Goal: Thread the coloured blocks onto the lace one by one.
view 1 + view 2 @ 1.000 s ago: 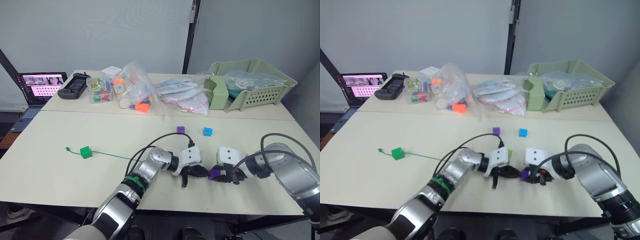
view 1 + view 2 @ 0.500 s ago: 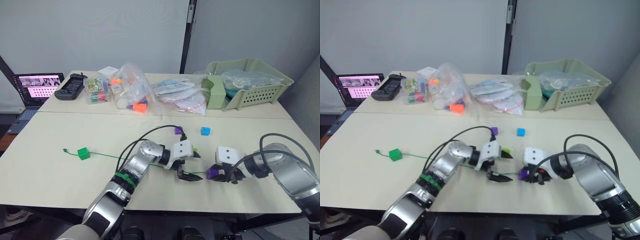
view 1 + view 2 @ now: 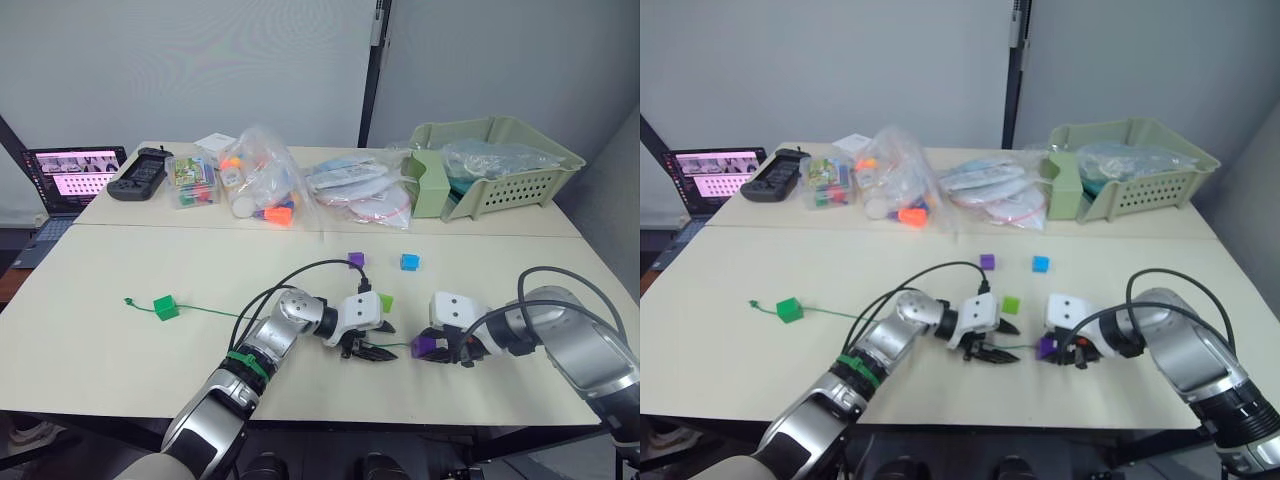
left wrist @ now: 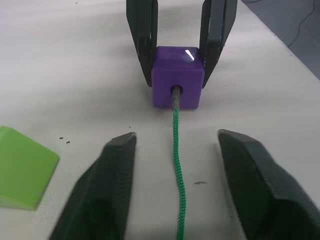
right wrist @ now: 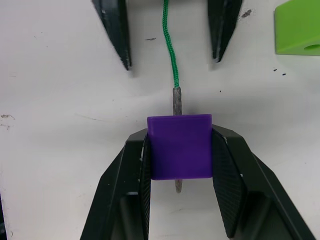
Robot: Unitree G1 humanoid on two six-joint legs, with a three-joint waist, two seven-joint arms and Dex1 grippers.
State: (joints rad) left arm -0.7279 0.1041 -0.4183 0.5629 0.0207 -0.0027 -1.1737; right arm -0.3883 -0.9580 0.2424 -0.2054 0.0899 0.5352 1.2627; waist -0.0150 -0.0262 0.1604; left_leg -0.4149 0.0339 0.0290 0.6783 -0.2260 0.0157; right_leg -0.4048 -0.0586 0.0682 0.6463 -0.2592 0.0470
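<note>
Between the two grippers, near the table's front edge, the lace runs straight along the left gripper's line into the purple block, its stiff tip poking out the far side. The right gripper clamps that block from both sides, forearm low over the table. The left gripper, facing it, has its fingers spread either side of the lace, gripping nothing.

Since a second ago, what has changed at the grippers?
The left gripper backed away from the purple block and now stands open, the lace lying loose between its fingers. The right gripper stays shut on the block, the tip through its hole.
</note>
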